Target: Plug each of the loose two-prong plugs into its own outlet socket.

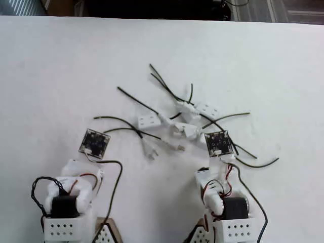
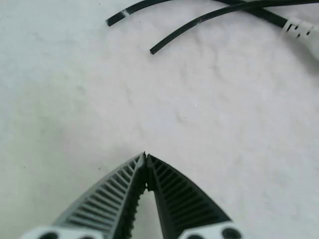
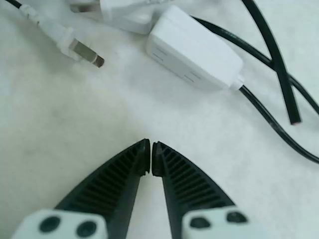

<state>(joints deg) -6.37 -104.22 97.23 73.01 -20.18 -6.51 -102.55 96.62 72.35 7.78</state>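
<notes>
My left gripper (image 2: 145, 157) is shut and empty over bare white table, with two black cable ends (image 2: 152, 50) beyond its tips and a white plug body (image 2: 303, 33) off to one side. My right gripper (image 3: 150, 147) is shut too, holding nothing. Just past its tips lie a white outlet socket (image 3: 194, 50) with two slot pairs and a loose two-prong plug (image 3: 75, 47). In the high view, three white outlet sockets (image 1: 148, 120) (image 1: 207, 110) (image 1: 190, 131) and two loose plugs (image 1: 151, 151) (image 1: 177, 147) lie tangled mid-table, ahead of both arms.
Black cables (image 1: 167, 86) fan out from the cluster across the white table (image 1: 61, 66). More cable loops (image 1: 258, 163) lie beside the right arm (image 1: 225, 202). The left arm (image 1: 68, 200) sits at the near edge. A dark strip runs behind the table's far edge.
</notes>
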